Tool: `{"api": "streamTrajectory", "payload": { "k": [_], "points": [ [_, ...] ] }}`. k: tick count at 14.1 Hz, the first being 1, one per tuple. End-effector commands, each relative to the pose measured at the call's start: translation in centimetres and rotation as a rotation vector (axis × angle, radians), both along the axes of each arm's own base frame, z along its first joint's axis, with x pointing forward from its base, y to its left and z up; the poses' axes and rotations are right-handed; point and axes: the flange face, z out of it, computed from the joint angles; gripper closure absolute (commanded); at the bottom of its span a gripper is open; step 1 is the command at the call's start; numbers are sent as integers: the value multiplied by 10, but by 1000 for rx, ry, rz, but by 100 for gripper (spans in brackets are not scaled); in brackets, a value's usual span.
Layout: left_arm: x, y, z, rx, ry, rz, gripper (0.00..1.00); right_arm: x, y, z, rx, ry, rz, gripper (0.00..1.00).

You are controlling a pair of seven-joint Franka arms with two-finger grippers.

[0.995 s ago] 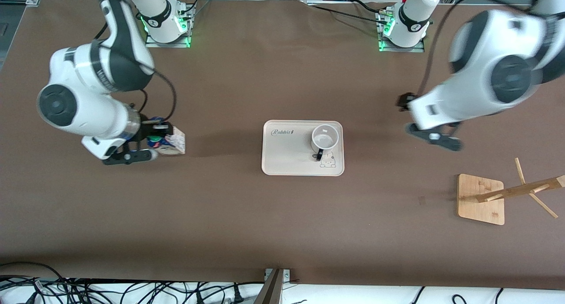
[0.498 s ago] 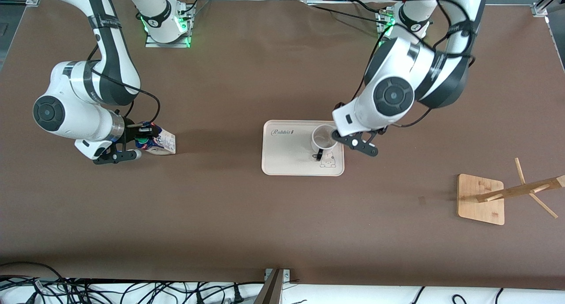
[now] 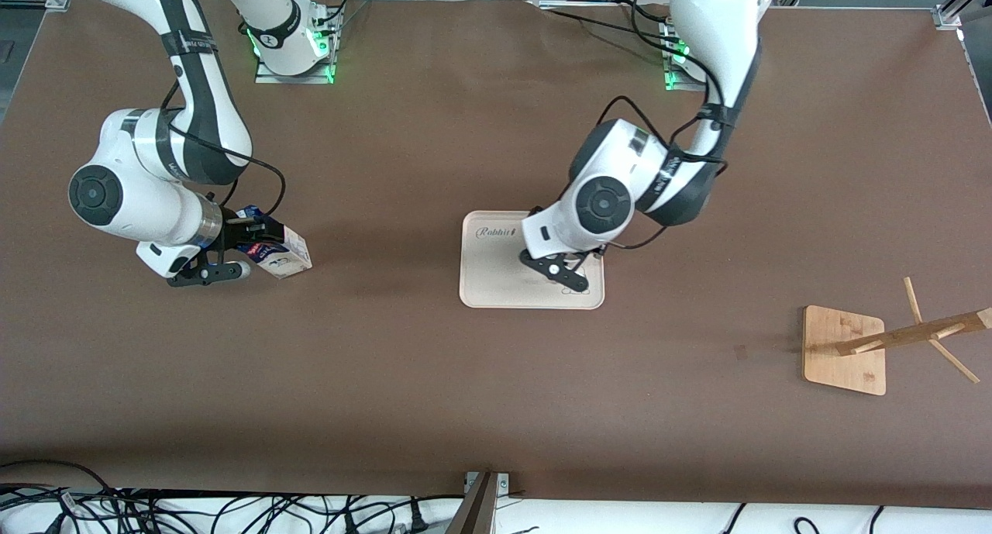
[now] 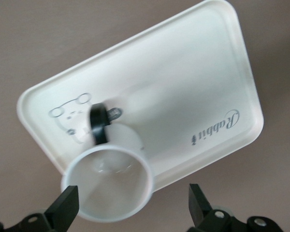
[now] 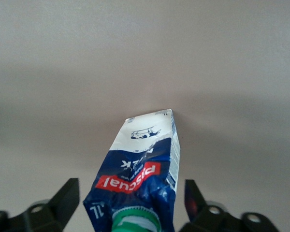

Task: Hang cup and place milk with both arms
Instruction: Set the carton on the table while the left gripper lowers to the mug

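The cup [image 4: 108, 186], a white mug with a black handle, stands on the cream tray [image 4: 193, 82]. My left gripper [image 4: 130, 200] is open right over it, with one finger [image 4: 63, 210] beside the rim. In the front view my left gripper [image 3: 562, 270] covers the cup over the tray [image 3: 496, 278]. The milk [image 3: 279, 253] lies tilted on the table toward the right arm's end. My right gripper [image 3: 232, 249] is open at its cap end. In the right wrist view the milk [image 5: 140, 169] lies between the open fingers [image 5: 65, 198], its green cap toward my right gripper [image 5: 130, 193].
A wooden cup rack [image 3: 845, 350] with slanted pegs stands toward the left arm's end, nearer to the front camera than the tray. Bare brown table lies between the tray and the rack, and between the milk and the tray.
My left arm has swung from the left arm's end of the table to over the tray and now covers the cup. My right gripper and the milk have shifted slightly toward the right arm's end.
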Motion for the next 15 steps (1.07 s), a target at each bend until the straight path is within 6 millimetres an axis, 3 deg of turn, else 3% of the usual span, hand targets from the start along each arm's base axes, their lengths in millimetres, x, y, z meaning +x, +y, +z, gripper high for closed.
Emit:
{"api": "streamTrajectory", "payload": {
  "k": [1,4,6,9,10,12,15],
  "points": [
    [-12,-31,-6,7,-26,49,0,3,2,31,31,-42,-17,0],
    [-15,-29,-16,35,-13,73,0,17,3,82,33,-58,-25,0],
    [-16,-26,-20,55,-15,63,0,24,1,136,5,-47,-11,0],
    [-17,-21,-28,67,-4,65,0,3,-9,222,-40,-100,5,0],
    [-16,-19,-32,72,0,68,0,-9,-14,240,-38,-118,-3,0],
    [-18,-18,-37,78,8,71,0,-27,-22,262,-23,-127,-6,0],
    [-25,-17,-47,98,26,87,0,-46,-34,261,-53,-135,1,0]
  ]
}}
